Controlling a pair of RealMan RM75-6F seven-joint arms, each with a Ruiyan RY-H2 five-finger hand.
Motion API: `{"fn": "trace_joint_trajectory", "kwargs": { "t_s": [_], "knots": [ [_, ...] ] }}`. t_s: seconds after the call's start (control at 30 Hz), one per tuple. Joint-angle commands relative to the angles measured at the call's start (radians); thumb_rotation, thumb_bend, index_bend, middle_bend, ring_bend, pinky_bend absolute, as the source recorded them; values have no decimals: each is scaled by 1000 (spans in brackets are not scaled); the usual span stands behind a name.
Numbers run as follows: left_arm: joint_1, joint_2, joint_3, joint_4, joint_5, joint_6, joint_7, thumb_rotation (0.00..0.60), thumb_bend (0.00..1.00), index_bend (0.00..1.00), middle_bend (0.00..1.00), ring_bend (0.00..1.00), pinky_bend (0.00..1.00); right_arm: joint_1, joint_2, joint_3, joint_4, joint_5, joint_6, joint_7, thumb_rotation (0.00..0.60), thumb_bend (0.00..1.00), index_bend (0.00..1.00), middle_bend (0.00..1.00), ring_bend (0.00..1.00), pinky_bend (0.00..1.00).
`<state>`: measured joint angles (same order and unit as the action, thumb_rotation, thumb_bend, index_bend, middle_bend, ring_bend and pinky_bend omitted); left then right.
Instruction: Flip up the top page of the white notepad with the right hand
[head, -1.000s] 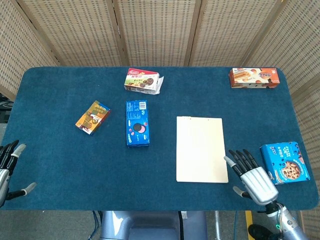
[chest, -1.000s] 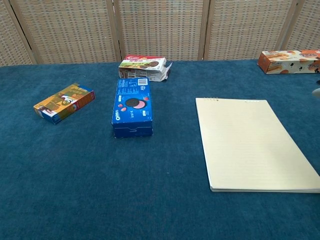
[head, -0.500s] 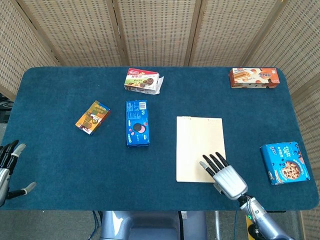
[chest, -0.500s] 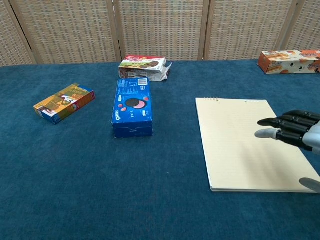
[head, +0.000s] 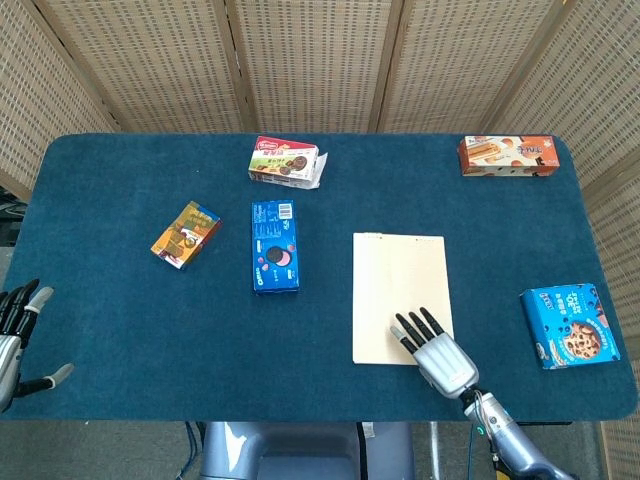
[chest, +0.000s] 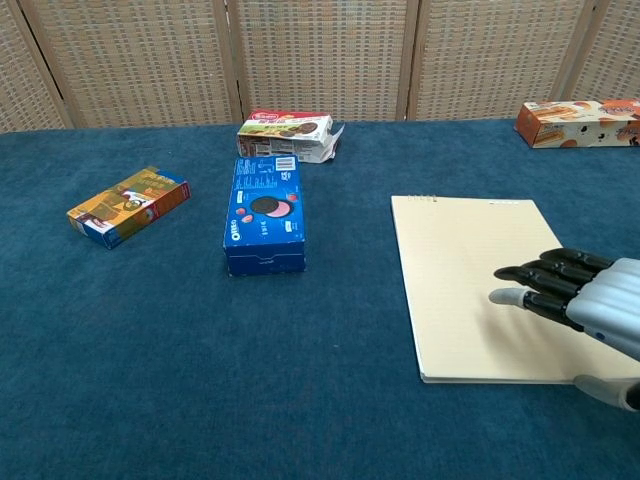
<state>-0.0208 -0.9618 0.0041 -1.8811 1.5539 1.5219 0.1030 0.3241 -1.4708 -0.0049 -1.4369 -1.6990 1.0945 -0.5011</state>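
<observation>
Tabletop (head: 120, 300): a blue cloth surface carrying the notepad and several snack boxes.
Notepad (head: 400, 280): lies flat right of the blue cookie box (head: 274, 246); its long axis runs from the near edge to the far edge, with the bound top pointing away from the robot, so the loose near edge is probably the easiest place to lift a page.
Right hand (head: 438, 352): poised over the notepad's near right corner, fingers (chest: 535, 280) spread and extended, holding nothing; whether they touch the paper cannot be told. It looks placed to catch the top page, which is not yet flipped up.
Left hand (head: 12, 335): far left of the notepad at the tabletop's edge, fingers apart and empty, apparently parked clear.
</observation>
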Motion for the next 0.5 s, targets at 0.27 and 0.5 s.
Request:
{"fn": "trace_joint_trajectory", "kwargs": {
  "t_s": [0.27,0.5],
  "knots": [
    [-1,-2,0,-1,-2,-2,5,600,0,0,0,0,0,6,-34,-9,44,14,19,-38,600,411,61,0,0,0],
    [-2,-3,0,-1,-5,-4,8,600,0,0,0,0,0,6,-35,-26,28,18,31,-44,600,411,61,0,0,0]
  ]
}}
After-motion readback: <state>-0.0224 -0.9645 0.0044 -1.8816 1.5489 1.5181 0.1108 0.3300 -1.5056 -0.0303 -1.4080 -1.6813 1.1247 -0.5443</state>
